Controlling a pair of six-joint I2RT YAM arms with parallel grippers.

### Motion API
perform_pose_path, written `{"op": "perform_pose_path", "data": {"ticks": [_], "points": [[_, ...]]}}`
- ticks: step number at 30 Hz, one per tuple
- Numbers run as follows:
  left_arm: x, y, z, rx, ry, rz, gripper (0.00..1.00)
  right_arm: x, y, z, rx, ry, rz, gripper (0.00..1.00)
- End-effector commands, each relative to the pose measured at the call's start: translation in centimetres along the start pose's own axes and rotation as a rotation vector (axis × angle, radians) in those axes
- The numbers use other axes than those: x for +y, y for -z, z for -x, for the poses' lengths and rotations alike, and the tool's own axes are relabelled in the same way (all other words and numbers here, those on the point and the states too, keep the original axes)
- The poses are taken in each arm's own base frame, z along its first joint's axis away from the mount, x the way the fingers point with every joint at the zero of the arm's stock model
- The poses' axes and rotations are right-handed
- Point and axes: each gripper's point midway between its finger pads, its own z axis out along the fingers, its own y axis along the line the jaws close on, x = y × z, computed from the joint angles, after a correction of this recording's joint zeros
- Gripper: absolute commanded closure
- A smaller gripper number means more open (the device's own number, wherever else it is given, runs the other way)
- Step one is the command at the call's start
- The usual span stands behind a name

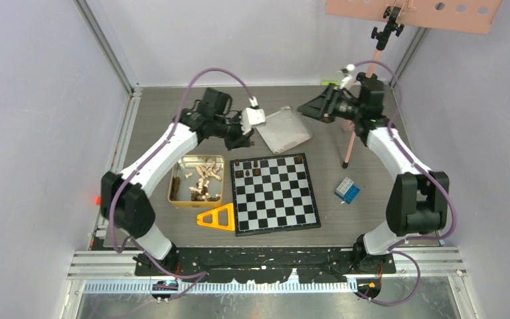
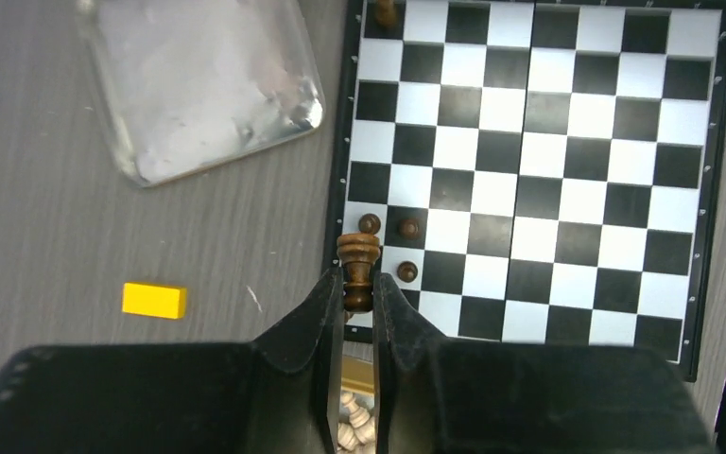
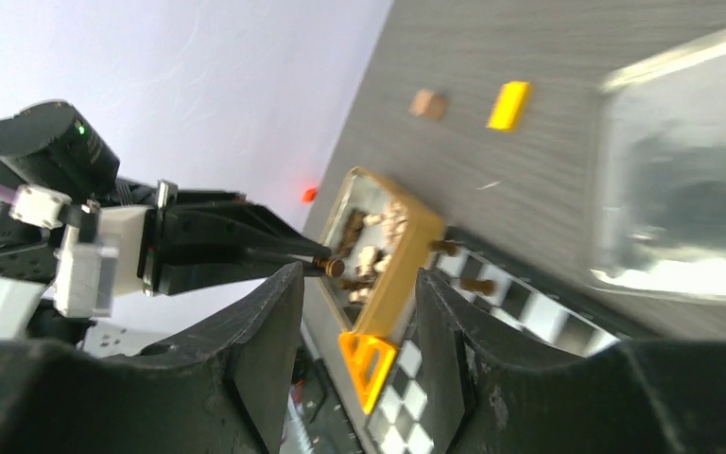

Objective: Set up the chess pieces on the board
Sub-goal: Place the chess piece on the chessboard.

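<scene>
The left gripper (image 2: pixel 358 291) was clamped on a dark chess piece (image 2: pixel 358 257) over the board (image 2: pixel 548 180) edge, beside three dark pawns (image 2: pixel 408 227). The right gripper (image 3: pixel 352 284) hovered beyond the board, fingers apart, empty.

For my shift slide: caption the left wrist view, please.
Left end effector grips a dark chess piece at the chessboard edge near three dark pawns.

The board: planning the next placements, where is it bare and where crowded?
The board is bare from its middle rows to its near edge. The far corner by the gold tin is crowded: a few dark pieces stand there, and the left gripper holds another close by. One lone piece stands in the other far corner.
</scene>
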Motion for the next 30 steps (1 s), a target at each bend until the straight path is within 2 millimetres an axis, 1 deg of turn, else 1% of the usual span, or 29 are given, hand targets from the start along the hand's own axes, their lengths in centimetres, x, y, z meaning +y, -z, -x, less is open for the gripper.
{"op": "perform_pose_path", "data": {"ticks": [1,2,3,4,5,6,7,8,9,10,11,12,14,17,20,23,30], "points": [[-1.4,-1.6,-2.7,0.293,-0.023,-0.04,1.0,-1.2,6.5,1.9,-0.107,0.123,-0.102,0.47],[-1.6,-2.3,-2.5,0.325,-0.029,-0.054,1.0,-1.0,7.6,1.7,-0.112,0.135,-0.123,0.48],[-1.8,-2.9,-2.3,0.36,-0.036,-0.064,1.0,-1.8,9.0,2.1,-0.136,0.134,-0.151,0.48],[-2.3,-3.3,-2.5,0.408,-0.034,-0.086,1.0,-1.8,9.8,2.0,-0.143,0.15,-0.165,0.48],[-2.6,-3.9,-2.2,0.44,-0.047,-0.098,1.0,-2.6,11.0,2.1,-0.16,0.152,-0.19,0.49],[-2.9,-4.5,-2.4,0.481,-0.056,-0.113,1.0,-2.5,11.7,2.0,-0.168,0.151,-0.2,0.49],[-3.1,-5.1,-2.3,0.515,-0.069,-0.122,1.0,-3.2,12.5,1.7,-0.174,0.141,-0.219,0.49],[-3.5,-5.5,-2.3,0.551,-0.081,-0.138,1.0,-3.1,13.0,1.6,-0.179,0.148,-0.225,0.49],[-3.7,-6.1,-2.6,0.588,-0.087,-0.152,0.99,-3.8,13.6,1.2,-0.181,0.142,-0.24,0.49],[-4.1,-6.5,-2.7,0.621,-0.096,-0.163,0.99,-3.6,14.0,1.0,-0.186,0.151,-0.243,0.49],[-4.3,-7.3,-3.3,0.663,-0.099,-0.177,0.99,-4.2,14.4,0.6,-0.187,0.145,-0.255,0.49],[-4.5,-7.7,-3.4,0.689,-0.104,-0.184,0.99,-4.2,14.9,0.5,-0.196,0.15,-0.264,0.5],[-4.9,-8.5,-3.6,0.735,-0.126,-0.193,0.98,-4.7,15.4,-0.1,-0.196,0.141,-0.271,0.5],[-5.4,-9.5,-4.0,0.802,-0.171,-0.212,0.96,-4.7,15.7,-0.3,-0.199,0.144,-0.271,0.5],[-6.2,-10.4,-5.1,0.878,-0.204,-0.242,0.96,-4.7,15.9,-0.4,-0.201,0.15,-0.272,0.5],[-6.1,-10.9,-6.1,0.943,-0.235,-0.237,0.96,-4.7,15.9,-0.4,-0.199,0.155,-0.269,0.5],[-5.6,-11.9,-7.0,0.967,-0.274,-0.21,0.96,-4.9,15.9,-0.7,-0.193,0.146,-0.263,0.51]]}}
